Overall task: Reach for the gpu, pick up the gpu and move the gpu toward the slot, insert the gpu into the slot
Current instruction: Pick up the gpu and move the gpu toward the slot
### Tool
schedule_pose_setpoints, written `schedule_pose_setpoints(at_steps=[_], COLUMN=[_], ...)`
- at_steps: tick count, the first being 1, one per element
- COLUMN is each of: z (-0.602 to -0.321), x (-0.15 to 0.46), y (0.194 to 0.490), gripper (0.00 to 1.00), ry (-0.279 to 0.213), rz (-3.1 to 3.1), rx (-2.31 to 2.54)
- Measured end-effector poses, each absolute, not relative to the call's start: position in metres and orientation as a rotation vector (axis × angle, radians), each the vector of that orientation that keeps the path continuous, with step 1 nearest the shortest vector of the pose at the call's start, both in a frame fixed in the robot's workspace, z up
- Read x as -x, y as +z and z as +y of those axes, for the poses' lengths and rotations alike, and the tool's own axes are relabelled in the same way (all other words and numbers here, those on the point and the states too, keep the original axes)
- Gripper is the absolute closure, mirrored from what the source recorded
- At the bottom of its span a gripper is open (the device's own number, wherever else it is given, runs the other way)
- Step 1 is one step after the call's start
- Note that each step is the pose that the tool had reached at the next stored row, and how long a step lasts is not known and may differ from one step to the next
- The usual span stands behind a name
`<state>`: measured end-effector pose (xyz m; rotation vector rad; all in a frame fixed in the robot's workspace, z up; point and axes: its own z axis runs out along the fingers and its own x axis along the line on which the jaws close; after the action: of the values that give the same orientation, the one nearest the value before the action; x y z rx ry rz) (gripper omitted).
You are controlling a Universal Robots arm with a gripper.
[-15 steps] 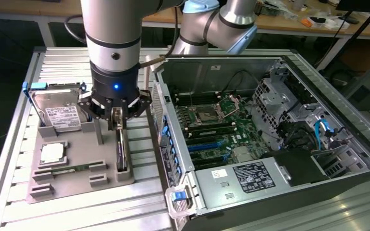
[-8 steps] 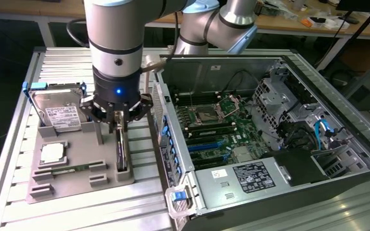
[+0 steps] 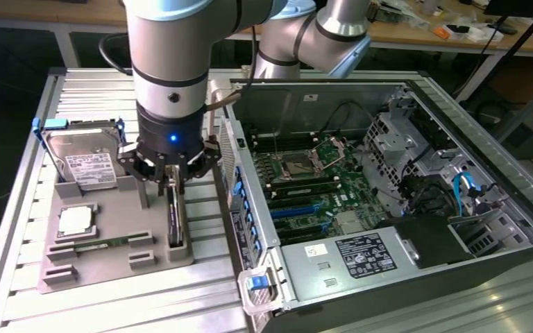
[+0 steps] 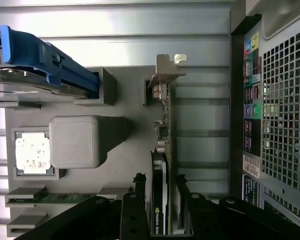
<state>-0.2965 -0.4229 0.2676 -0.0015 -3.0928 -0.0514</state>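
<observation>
Ribbed metal desk (image 3: 26,229), with workbenches behind it. A grey tray (image 3: 109,229) lies on the desk, and an open PC case (image 3: 341,104) lies beside it to the exterior view's right.

In the tray: hard drive (image 3: 86,163) upright at the far end, CPU (image 3: 77,220) flat, memory stick (image 3: 100,243) near the front edge. The GPU (image 3: 175,215) stands on its long edge in the tray's holders, on the side nearest the case.

The arm is vertical over the tray. The tool (image 3: 170,182) sits directly above the GPU (image 4: 160,200) at its shroud end, fingers apart. In the wrist view the tool (image 4: 159,187) straddles the card, one finger on each side, with a gap on both sides. Nothing is held.

The blue slot (image 3: 290,202) is on the motherboard (image 3: 341,180) inside the case, well apart from the GPU.
</observation>
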Motion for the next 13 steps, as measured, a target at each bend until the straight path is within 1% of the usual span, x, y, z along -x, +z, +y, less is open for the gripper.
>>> schedule_pose_setpoints(at_steps=[13], z=[-0.425], x=[0.291], y=[0.255], gripper=[0.64], ry=[-0.05], rz=[-3.072], rx=[0.0])
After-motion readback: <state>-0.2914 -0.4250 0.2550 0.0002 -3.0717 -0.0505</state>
